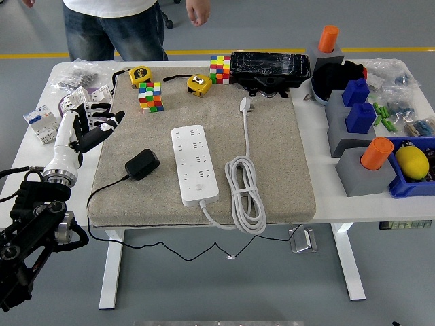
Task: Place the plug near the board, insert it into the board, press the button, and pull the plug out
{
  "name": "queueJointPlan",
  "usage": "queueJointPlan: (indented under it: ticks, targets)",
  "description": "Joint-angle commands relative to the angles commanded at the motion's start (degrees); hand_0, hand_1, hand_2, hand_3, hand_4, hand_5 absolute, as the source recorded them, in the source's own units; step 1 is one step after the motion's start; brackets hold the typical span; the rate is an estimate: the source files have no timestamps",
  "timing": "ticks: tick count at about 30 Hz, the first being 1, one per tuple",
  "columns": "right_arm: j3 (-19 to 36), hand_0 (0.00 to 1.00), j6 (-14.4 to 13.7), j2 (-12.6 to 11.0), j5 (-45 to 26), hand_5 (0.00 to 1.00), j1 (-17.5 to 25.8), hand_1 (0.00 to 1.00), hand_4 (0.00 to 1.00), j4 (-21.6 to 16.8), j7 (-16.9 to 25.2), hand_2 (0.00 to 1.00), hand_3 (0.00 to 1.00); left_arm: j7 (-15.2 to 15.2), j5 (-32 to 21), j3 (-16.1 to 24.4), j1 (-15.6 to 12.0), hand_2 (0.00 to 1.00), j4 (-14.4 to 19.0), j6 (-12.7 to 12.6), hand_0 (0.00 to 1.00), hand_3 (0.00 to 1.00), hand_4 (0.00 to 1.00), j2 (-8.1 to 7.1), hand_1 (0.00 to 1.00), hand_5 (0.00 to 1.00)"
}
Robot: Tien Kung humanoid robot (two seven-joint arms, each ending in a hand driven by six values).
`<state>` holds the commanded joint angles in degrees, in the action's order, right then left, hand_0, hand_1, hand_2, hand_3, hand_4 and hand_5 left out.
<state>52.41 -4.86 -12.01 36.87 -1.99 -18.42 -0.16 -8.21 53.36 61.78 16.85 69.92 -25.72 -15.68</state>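
Note:
A white power strip (196,164) lies lengthwise in the middle of the beige mat (279,163), its round button near the front end. Left of it rests a black plug adapter (141,164) with a thin black wire trailing off the mat's front edge. My left hand (92,124) hovers at the mat's left edge, up and left of the adapter, fingers spread and holding nothing. The strip's own white cable (245,193) coils to its right, ending in a white plug (245,104). My right arm does not show.
A person stands at the far side, both hands (198,11) hanging beyond the table. Rubik's cubes (151,96), two yellow tape measures (198,84) and a black box (269,68) line the mat's back. Grey and blue blocks with orange pegs (367,159) crowd the right; small boxes (42,122) sit left.

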Motion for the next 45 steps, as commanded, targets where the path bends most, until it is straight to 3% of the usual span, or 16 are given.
queueJointPlan:
  ticks: [2,4,16,30,45]
  targets:
    - [0.0,0.604,-0.1,0.0,0.0,0.488,-0.1,0.641,0.951,0.0,0.0,0.643,0.553,0.1,-4.2,0.0,0.0,0.474,0.0,0.1,0.338,0.53,0.79,-0.33,0.373,0.295]
    - [-0.1,0.604,-0.1,0.0,0.0,0.488,-0.3,0.641,0.951,0.1,0.0,0.643,0.553,0.2,-5.2,0.4,-0.1,0.474,0.2,0.3,0.338,0.53,0.79,-0.59,0.373,0.295]
    - [-1.7,0.603,-0.1,0.0,-0.6,0.489,-1.9,0.641,0.95,0.2,0.0,0.643,0.553,0.7,-5.3,5.1,-1.6,0.475,1.1,0.7,0.343,0.532,0.77,-1.14,0.373,0.291]
    - [-4.1,0.603,0.0,-0.2,-1.6,0.496,-2.8,0.642,0.947,0.7,-0.1,0.646,0.553,1.8,-4.7,6.8,-1.7,0.476,2.7,1.5,0.346,0.532,0.77,-1.95,0.374,0.294]
    - [-3.7,0.603,0.0,-0.4,-1.4,0.496,-2.4,0.642,0.946,0.6,-0.1,0.646,0.552,2.4,-4.3,9.3,-3.0,0.476,3.0,1.7,0.35,0.533,0.767,-1.66,0.374,0.296]
